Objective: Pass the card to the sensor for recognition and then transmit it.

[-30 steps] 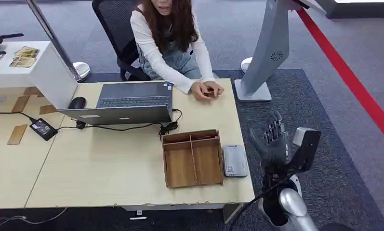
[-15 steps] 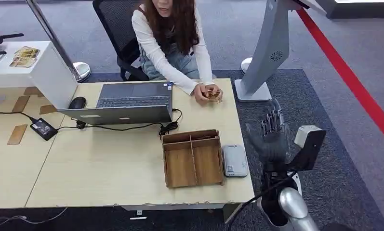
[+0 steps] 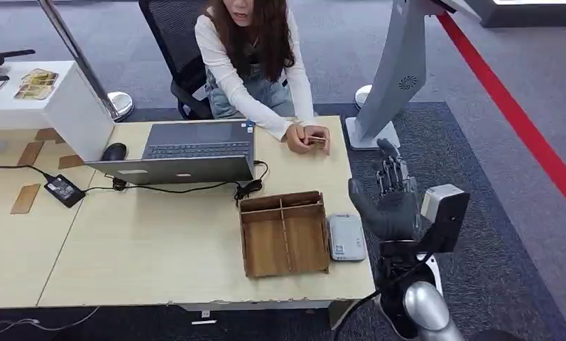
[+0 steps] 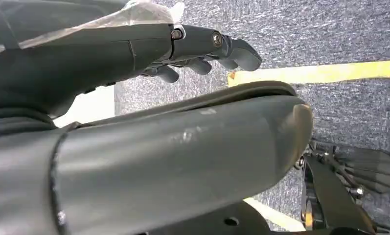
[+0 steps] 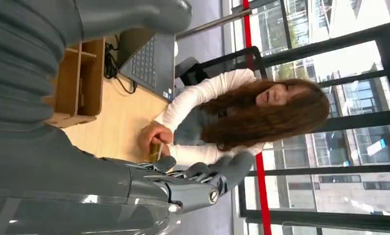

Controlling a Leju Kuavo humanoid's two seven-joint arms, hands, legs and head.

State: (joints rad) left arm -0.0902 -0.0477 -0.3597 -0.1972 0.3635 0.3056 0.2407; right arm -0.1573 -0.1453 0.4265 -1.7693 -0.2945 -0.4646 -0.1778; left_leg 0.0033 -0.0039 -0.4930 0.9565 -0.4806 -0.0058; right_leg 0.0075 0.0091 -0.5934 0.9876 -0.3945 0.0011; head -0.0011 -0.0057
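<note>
A seated person holds a small brown card in both hands at the desk's far right edge; the right wrist view also shows the card. The grey card sensor lies flat on the desk, right of a wooden tray. My right hand is raised just off the desk's right edge, fingers spread and upright, holding nothing, a short way short of the card. From its wrist camera the right hand points toward the person. My left hand hangs over carpet with fingers extended and nothing in it.
A wooden divided tray sits left of the sensor. An open laptop, a mouse and cables lie further left. A tall grey kiosk stand rises beyond the desk's right corner. A red floor line runs at right.
My right hand has risen and moved forward and left, closer to the desk edge and the person's hands. The person has shifted the card slightly between the fingers.
</note>
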